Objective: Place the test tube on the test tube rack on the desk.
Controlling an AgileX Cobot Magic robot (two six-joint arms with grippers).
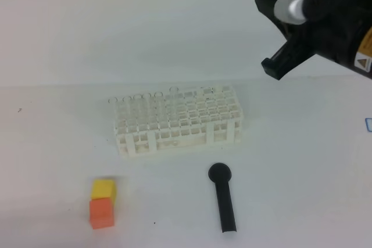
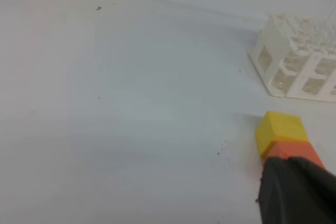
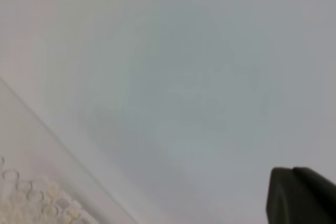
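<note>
Test tube rack (image 1: pixel 176 121) stands upright near the middle of the tabletop (image 1: pixel 302 161), long side facing the exterior high camera. Several clear tubes sit upright in its back row, their rims showing above the lattice (count uncertain; glass nearly invisible against the white). One test tube (image 1: pixel 174 94) stands slightly taller than its neighbours, near the middle of that row.

Right gripper (image 1: pixel 278 65) is raised well above and to the right of the rack, clear of it; jaws closed together with nothing visible between them. Right wrist view shows mostly blank wall, with a corner of the rack at lower left.

Left gripper (image 2: pixel 296 190) is out of the exterior high view; only a dark edge shows in the left wrist view, jaws closed, nothing seen held.

In front of the rack: black round-headed stick (image 1: pixel 223 197) lying flat, head toward the rack; further left, yellow block (image 1: pixel 103 189) touching orange block (image 1: pixel 101 212).
</note>
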